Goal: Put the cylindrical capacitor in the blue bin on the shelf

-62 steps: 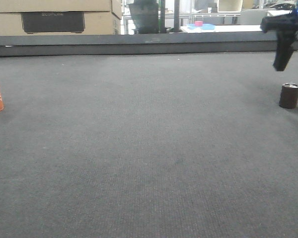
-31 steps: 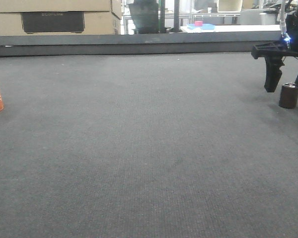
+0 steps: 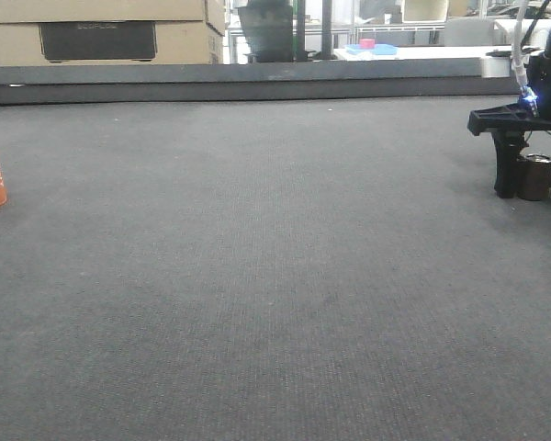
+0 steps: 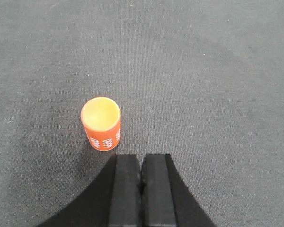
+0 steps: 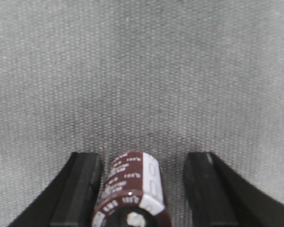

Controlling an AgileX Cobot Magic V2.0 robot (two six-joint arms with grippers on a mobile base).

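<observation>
Surface: dark grey felted mat (image 3: pixel 257 294), with cardboard boxes (image 3: pixel 96 28) beyond its far edge.

Item one: cylindrical capacitor (image 5: pixel 130 187), upright on the mat at the right. It stands between the spread fingers of the right gripper (image 3: pixel 534 188), closer to one finger than the other, and is not clamped.

Item two: left gripper (image 4: pixel 142 177), fingers pressed together and empty, hanging near the orange cylinder (image 4: pixel 101 124).

Step in hand, as we judge it: the grasp. The next move calls for closing squarely on the capacitor's sides, then lifting. We cannot make out the shelf or the blue bin.
</observation>
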